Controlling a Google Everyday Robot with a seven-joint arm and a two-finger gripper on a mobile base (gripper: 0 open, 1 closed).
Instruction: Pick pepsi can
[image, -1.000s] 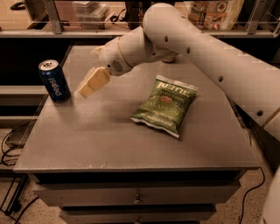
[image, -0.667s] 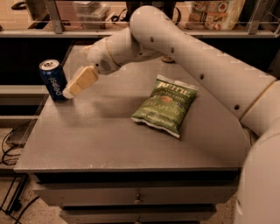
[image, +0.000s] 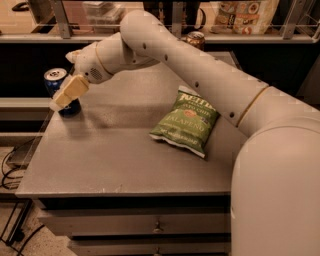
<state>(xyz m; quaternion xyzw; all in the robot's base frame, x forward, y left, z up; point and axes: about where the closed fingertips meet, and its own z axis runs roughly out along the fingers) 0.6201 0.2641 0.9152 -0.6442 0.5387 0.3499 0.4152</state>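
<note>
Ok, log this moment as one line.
stage: pre-grasp | claw: at pepsi can, left edge of table | can: upright on table | chips bag: mid-table, apart

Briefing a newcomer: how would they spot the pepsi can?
On the grey table, look at its left edge, where the gripper sits. The pepsi can is dark blue with a silver top, unlike the gold can farther back or the green chip bag.

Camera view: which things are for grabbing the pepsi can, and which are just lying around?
For the job:
pepsi can, at the left edge of the table
hand, right in front of the can

Just lying about:
chip bag, mid-table
gold can, at the back
</note>
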